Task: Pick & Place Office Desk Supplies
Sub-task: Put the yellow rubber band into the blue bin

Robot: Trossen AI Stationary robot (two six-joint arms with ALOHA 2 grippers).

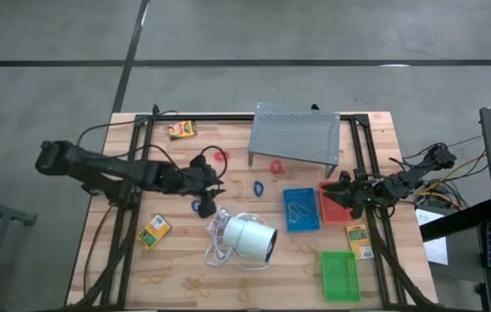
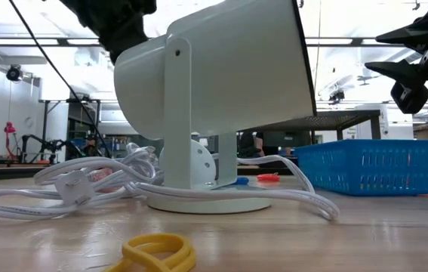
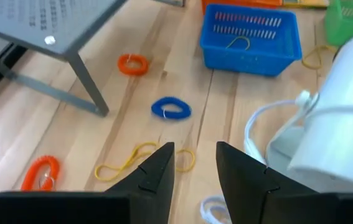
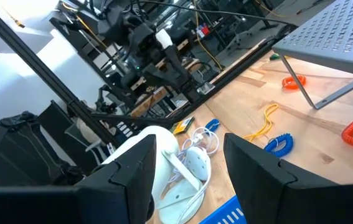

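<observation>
The left tool (image 1: 213, 180) is being held above the tabletop (image 1: 184, 260) just left of the middle, its fingers (image 3: 157, 171) parted with nothing between them. A tan rubber band (image 3: 140, 158) is lying directly beneath and ahead of the fingertips, and a blue loop (image 3: 171, 108) is lying just beyond it. Farther out, a red loop (image 3: 132, 64) is resting beside a leg of the grey metal stand (image 1: 297, 132), and another red loop (image 3: 41, 171) is lying off to one side. The big white cylinder (image 1: 250, 237) with its white cord (image 1: 219, 227) is sitting close beside the left tool, crowding the space towards the blue tray (image 1: 300, 210).

The right tool (image 1: 346, 192) is being held over the red tray (image 1: 335, 204), its fingers (image 4: 260, 168) partly open and empty. The green tray (image 1: 339, 276) is lying near the front edge, with a yellow printed box (image 1: 359, 240) between it and the red tray. Two more boxes (image 1: 154, 231) are being kept well apart on the left side.
</observation>
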